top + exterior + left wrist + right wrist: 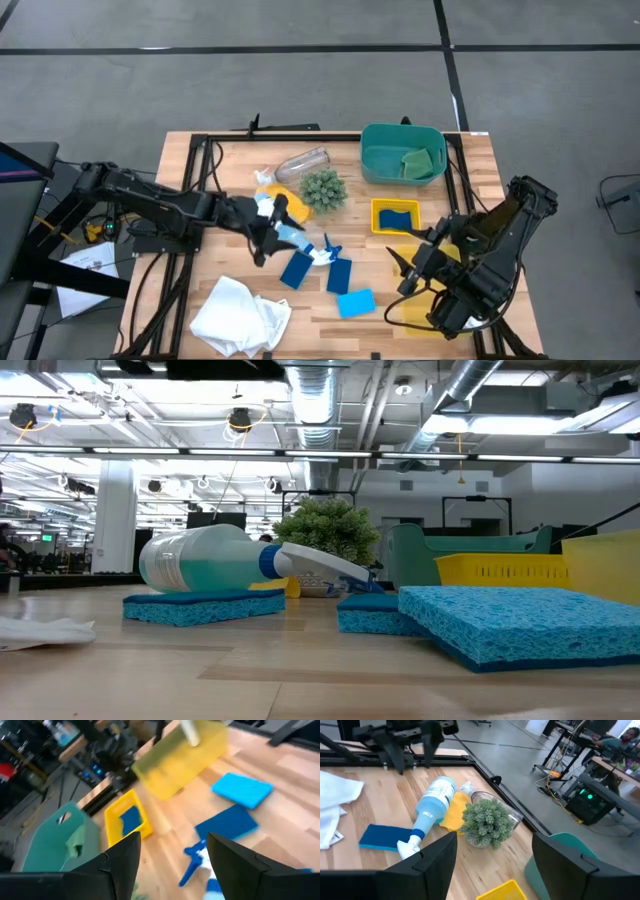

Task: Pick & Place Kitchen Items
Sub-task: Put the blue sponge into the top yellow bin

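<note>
The spray bottle (296,240) is lying on its side at centre frame in the high view, long axis running diagonally, body toward upper left, blue trigger (327,251) toward lower right. In the low view the bottle (215,560) is seen resting on a dark blue sponge (203,606), nozzle pointing right. Another dark blue sponge (339,275) is lying just right of it, long axis roughly vertical in frame; a light blue sponge (356,303) is lying below that, tilted. A yellow sponge (278,197) is partly hidden under the bottle's upper end. The clear cup (302,162) is lying tipped over above it, long axis nearly horizontal. The plant ball (322,189) is sitting just right of the yellow sponge. The white cloth (241,314) is crumpled at lower left of the table (190,170).

The teal bin (402,152) at upper right is holding a green sponge (418,162). The small yellow bin (396,216) below it is holding a blue sponge (397,216).

The left gripper (268,232) is being held over the bottle's body, fingers partly open, nothing gripped. The right gripper (405,268) is being held at lower right, jaws partly open, nothing gripped; a yellow item beneath that arm is mostly hidden.
</note>
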`<state>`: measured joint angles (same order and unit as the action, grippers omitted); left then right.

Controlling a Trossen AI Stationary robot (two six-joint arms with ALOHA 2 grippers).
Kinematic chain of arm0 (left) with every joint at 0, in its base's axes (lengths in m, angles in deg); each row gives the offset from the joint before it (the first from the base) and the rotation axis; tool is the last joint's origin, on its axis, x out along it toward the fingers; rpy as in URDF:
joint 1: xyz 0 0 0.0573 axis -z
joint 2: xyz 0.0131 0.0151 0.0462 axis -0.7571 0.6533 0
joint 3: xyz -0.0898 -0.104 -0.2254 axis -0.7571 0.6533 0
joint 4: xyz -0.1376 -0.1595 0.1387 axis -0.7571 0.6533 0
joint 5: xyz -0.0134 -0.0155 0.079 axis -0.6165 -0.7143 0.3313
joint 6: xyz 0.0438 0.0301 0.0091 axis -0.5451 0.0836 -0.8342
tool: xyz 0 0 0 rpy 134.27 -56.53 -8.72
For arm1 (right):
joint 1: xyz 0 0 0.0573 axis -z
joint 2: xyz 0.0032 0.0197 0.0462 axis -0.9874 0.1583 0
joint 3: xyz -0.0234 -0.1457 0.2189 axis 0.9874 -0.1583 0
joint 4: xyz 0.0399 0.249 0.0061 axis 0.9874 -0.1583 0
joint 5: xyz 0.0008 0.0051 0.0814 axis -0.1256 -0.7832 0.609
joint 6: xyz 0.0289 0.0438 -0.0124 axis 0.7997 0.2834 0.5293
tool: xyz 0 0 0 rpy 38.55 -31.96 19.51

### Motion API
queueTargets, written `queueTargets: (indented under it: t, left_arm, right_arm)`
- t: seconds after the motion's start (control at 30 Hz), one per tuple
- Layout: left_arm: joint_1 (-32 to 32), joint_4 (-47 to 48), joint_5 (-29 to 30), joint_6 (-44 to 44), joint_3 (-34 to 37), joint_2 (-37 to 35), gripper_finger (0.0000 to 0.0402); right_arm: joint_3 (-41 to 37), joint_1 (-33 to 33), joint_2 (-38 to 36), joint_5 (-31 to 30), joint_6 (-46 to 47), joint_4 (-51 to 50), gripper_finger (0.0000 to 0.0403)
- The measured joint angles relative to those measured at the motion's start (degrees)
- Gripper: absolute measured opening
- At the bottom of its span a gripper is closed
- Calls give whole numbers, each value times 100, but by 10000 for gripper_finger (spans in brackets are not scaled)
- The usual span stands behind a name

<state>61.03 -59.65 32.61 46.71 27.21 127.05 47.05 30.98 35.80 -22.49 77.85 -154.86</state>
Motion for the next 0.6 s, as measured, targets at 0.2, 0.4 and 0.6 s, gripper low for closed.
queueTargets:
  t: [0.2, 0.4, 0.6]
  left_arm:
    - [304, 22, 240, 36, -7, 110, 222]
    - [337, 271, 1205, 374, -2, 125, 222]
    - [333, 257, 1140, 392, 0, 125, 222]
  right_arm:
    - [0, 4, 0, -15, -407, -1, 249]
    - [0, 9, 0, -59, -583, -2, 249]
    - [0, 11, 0, -49, -632, -2, 249]
